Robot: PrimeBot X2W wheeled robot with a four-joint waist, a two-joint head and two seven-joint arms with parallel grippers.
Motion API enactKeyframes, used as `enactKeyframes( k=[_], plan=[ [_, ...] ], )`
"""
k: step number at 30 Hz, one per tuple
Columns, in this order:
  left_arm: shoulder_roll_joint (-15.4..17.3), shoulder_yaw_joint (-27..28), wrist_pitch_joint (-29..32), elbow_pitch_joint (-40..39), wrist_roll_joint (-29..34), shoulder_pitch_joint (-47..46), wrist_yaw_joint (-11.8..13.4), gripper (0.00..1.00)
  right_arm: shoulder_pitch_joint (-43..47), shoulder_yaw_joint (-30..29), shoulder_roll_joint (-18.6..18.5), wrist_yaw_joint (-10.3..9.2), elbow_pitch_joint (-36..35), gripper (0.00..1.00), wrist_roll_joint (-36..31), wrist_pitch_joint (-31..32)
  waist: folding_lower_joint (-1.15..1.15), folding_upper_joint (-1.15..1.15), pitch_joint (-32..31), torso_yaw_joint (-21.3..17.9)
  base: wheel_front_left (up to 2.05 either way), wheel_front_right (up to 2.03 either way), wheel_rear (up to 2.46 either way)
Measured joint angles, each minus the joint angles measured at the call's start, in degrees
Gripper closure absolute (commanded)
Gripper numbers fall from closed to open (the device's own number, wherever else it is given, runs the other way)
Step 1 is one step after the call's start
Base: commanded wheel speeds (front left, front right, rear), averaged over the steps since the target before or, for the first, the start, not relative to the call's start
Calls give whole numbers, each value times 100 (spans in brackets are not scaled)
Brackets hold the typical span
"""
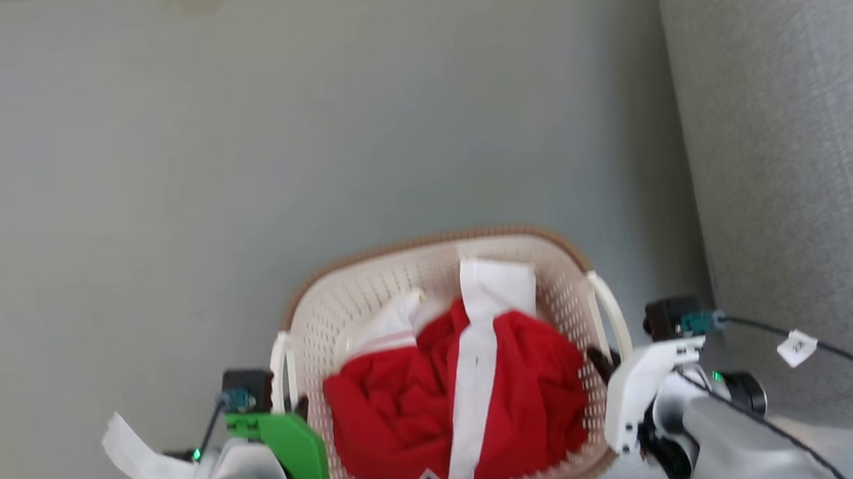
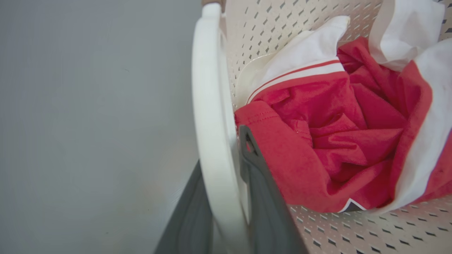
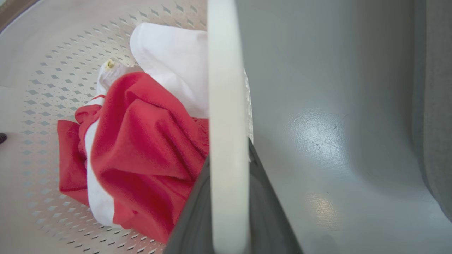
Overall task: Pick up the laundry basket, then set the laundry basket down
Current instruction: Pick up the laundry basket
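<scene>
Cream laundry basket; left fingers, right fingers clenched on handles; sofa near right; floor open ahead

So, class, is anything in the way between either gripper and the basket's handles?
Nothing visible. The left gripper straddles one white handle of the basket; the right gripper straddles the other handle. The red and white clothes lie inside, not between grippers and handles.
</scene>
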Motion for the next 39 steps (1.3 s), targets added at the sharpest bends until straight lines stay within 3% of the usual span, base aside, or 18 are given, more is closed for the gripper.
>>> enactKeyframes(
  k=[16, 26, 39],
  plan=[
    [9, -176, 302, 168, -275, 866, -94, 100, 917, 520, -4, -11, -118, 100, 553, 458, 0, 0, -1170, -120, 0, 0, 0],
    [26, -279, 404, 186, -344, 1222, -94, 100, 1337, 799, -30, -170, -280, 100, 800, 583, 0, 0, -1860, -199, 0, 0, 0],
    [56, -315, 426, 143, -404, 1256, -43, 100, 1348, 1031, -58, -390, -428, 100, 996, 634, 0, 0, -2052, -254, 0, 0, 0]
  ],
)
